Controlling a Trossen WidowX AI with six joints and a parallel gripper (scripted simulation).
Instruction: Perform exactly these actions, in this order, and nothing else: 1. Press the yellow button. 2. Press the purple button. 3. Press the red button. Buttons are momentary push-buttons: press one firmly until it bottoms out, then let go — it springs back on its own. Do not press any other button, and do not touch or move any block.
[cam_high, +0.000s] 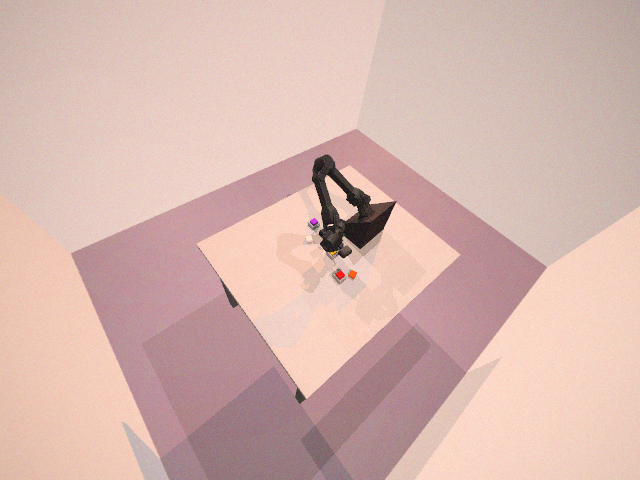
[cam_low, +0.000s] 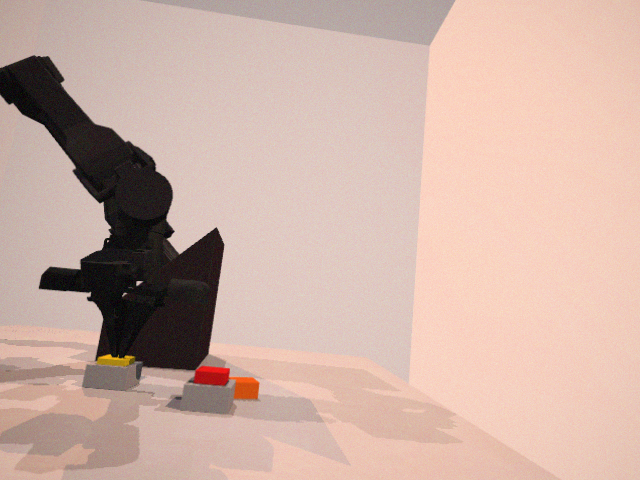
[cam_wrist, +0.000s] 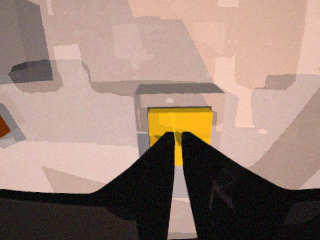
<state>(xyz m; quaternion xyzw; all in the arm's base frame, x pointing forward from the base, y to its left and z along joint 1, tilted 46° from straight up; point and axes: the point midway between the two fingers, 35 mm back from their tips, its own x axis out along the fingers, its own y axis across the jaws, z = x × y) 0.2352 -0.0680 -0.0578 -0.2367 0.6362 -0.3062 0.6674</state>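
Observation:
My gripper (cam_low: 119, 355) (cam_wrist: 178, 139) points down with its fingers shut, nothing held between them. Its tips are on the cap of the yellow button (cam_high: 333, 253) (cam_low: 109, 360) (cam_wrist: 180, 120), which sits low in its grey housing. The red button (cam_high: 339, 274) (cam_low: 211, 376) stands beside it with its cap raised above its housing. The purple button (cam_high: 313, 222) is on the other side, seen only in the top view. In that view the arm hides part of the yellow button and the fingertips.
An orange block (cam_high: 352, 274) (cam_low: 247, 388) (cam_wrist: 3, 127) lies close beside the red button. A white block (cam_high: 309, 239) lies between the purple and yellow buttons. The arm's dark wedge-shaped base (cam_high: 363, 232) (cam_low: 180, 320) stands behind the yellow button.

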